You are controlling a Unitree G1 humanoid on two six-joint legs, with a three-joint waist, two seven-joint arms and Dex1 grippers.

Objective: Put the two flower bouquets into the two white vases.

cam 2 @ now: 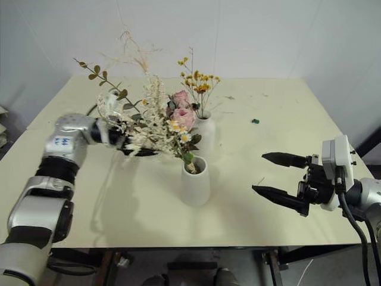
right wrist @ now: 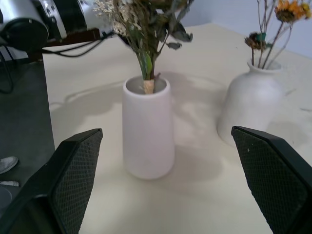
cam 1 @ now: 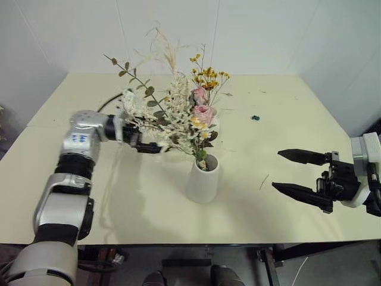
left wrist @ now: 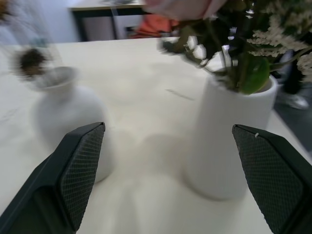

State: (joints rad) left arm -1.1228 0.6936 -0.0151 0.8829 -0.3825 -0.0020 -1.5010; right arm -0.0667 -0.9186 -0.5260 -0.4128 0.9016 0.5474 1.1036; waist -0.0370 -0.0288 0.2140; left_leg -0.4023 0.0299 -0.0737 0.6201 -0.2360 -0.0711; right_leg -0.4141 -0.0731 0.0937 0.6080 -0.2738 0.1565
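Observation:
The larger bouquet (cam 1: 178,116) of pink roses, white sprays and green leaves stands with its stems in the wide-mouthed tapered white vase (cam 1: 202,182) at the table's middle. Behind it is the bottle-shaped white vase (cam 2: 205,132), which holds the thin yellow-orange sprig (cam 1: 208,76). My left gripper (cam 1: 146,146) is open at the bouquet's left side, level with the flowers, its fingers partly hidden by the sprays and holding nothing. In the left wrist view both vases lie ahead of its spread fingers (left wrist: 83,165). My right gripper (cam 1: 289,173) hangs open and empty to the right of the tapered vase (right wrist: 147,131).
The cream table (cam 1: 309,107) runs back to white walls. A small green scrap (cam 1: 255,118) lies at the back right and a thin twig (cam 1: 264,182) lies between the tapered vase and my right gripper. A black cable (cam 1: 107,102) trails behind my left arm.

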